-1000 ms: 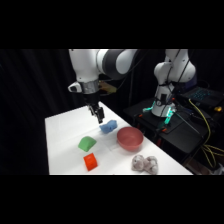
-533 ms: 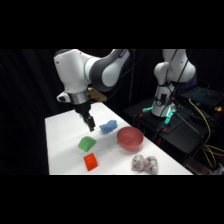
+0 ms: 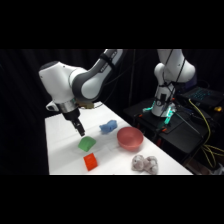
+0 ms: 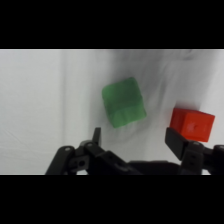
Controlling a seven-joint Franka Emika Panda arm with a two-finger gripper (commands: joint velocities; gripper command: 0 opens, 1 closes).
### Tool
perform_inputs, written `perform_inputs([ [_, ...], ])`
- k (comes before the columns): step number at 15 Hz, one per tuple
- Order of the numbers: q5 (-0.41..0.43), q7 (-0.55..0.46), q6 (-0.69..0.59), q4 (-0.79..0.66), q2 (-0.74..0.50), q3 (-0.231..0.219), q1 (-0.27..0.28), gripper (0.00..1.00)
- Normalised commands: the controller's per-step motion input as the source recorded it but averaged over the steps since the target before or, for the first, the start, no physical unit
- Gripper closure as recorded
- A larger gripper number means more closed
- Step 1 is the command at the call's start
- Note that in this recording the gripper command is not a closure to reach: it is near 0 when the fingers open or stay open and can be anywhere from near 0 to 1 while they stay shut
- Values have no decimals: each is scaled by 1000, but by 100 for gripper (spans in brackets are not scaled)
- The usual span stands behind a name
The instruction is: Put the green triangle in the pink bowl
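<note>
End effector [image 4: 132, 136] fingers apart, empty, above worktop [image 3: 62, 137]. Green triangle [image 4: 124, 101] just ahead of fingertip gap, untouched; pink bowl [image 3: 130, 137] well apart beyond.

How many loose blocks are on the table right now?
3, none apparently hidden: small bright green wedge-shaped block beneath the end effector, orange-red cube-like block at the near edge, blue irregular block beside the round pinkish-red bowl.

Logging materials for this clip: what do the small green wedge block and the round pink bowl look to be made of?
The small green wedge block looks like matte foam or soft plastic: dull, slightly mottled faces, rounded edges, no glare. The round pink bowl looks like smooth plastic, with an even colour and a faint sheen on its rim. Neither can be settled by look alone. The gripper is open above the block.
</note>
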Motion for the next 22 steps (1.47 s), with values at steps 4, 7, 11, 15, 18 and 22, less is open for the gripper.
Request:
perform_inputs([
  [4,3,-245,-225,414,280,36,-112,0],
  [7,34,-231,-193,214,160,71,-71,0],
  [11,61,-232,-181,98,80,107,-38,0],
  [15,102,-259,-147,35,7,97,-52,0],
  [18,102,-317,-72,36,-4,61,-117,0],
  [22,95,-325,-32,98,50,60,-124,0],
])
